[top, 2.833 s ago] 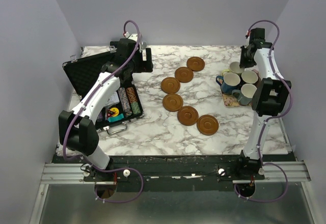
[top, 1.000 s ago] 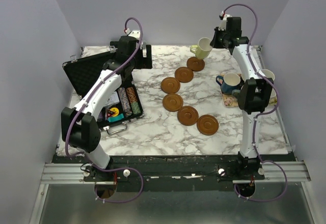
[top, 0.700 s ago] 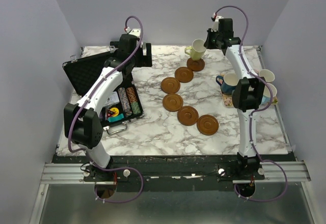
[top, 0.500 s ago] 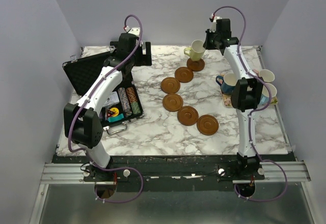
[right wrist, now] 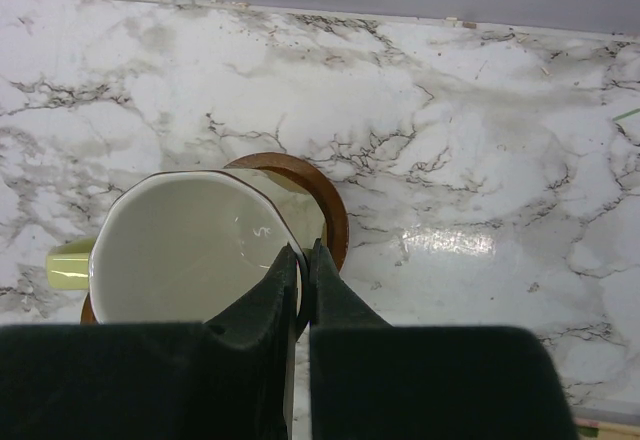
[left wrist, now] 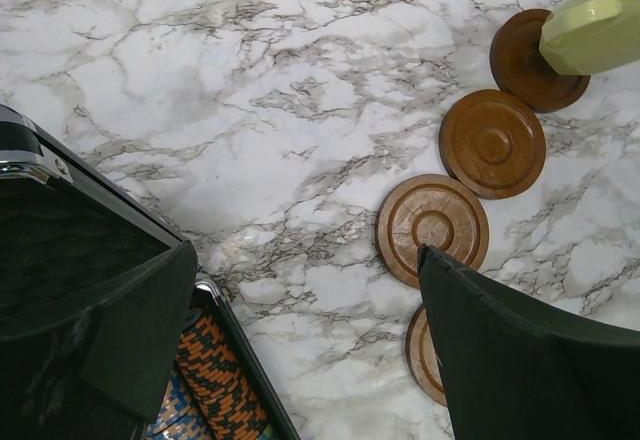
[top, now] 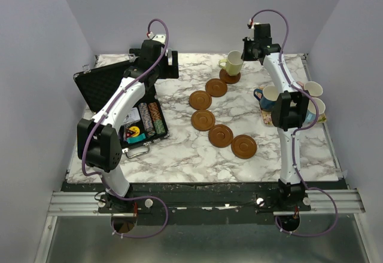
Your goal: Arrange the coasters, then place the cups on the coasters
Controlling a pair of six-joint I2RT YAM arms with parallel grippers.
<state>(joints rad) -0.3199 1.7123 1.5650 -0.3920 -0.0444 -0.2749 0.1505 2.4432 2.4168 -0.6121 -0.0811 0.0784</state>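
A white marble-patterned table top [top: 179, 149] sat between plain lavender walls. Near its far edge the right gripper [right wrist: 303, 260] was clamped on the rim of the pale yellow-green mug [right wrist: 180, 245], one finger inside and one outside. The mug was tilted over the farthest coaster [right wrist: 328, 210]; whether its base touched could not be told. Being glazed ceramic, the mug looked rigid, slick, fairly heavy and easy to chip, so a rim pinch probably lets it swing. The left gripper [left wrist: 310, 330] hung wide apart and empty near the far edge, beside the open poker-chip case [top: 102, 86]. Five more coasters [top: 203, 119] ran down the middle with nothing on them. The other mugs [top: 269, 95] crowded a floral tray [top: 267, 118] at the right edge.
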